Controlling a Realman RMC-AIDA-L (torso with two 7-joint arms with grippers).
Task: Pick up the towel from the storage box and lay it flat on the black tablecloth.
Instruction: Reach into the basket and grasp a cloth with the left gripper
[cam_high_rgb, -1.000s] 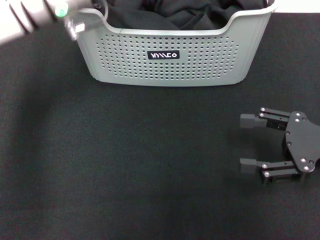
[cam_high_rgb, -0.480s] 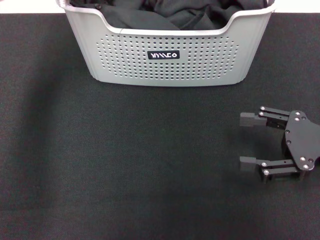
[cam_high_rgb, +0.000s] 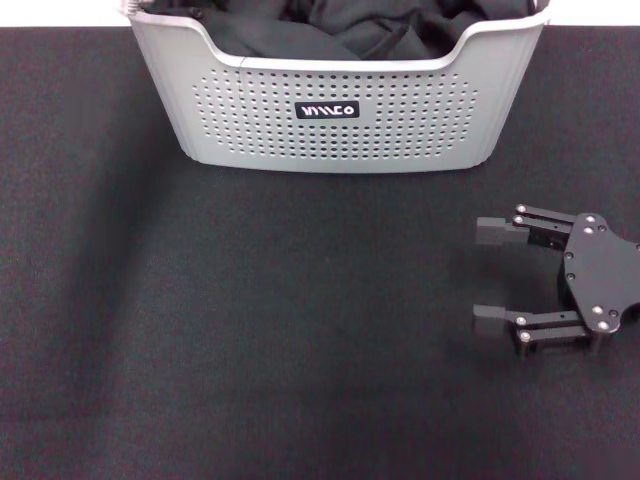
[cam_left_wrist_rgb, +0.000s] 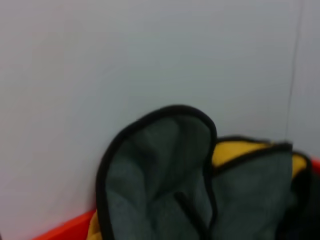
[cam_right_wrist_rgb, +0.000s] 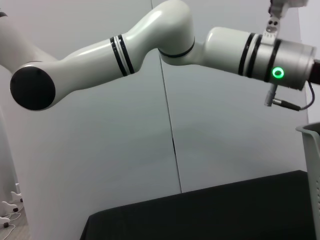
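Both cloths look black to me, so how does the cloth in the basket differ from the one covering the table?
The black fabric lies crumpled in folds inside the storage box; the black tablecloth lies spread flat under it. The fabric looks smoother and shinier; the tablecloth is matte and finely grained. Both are plain black.

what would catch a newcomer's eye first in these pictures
The light grey storage box stands at the far edge of the black tablecloth, with black fabric bunched inside. The right gripper hovers open above the cloth's right side. In the left wrist view, the towel hangs close, grey and yellow-orange.
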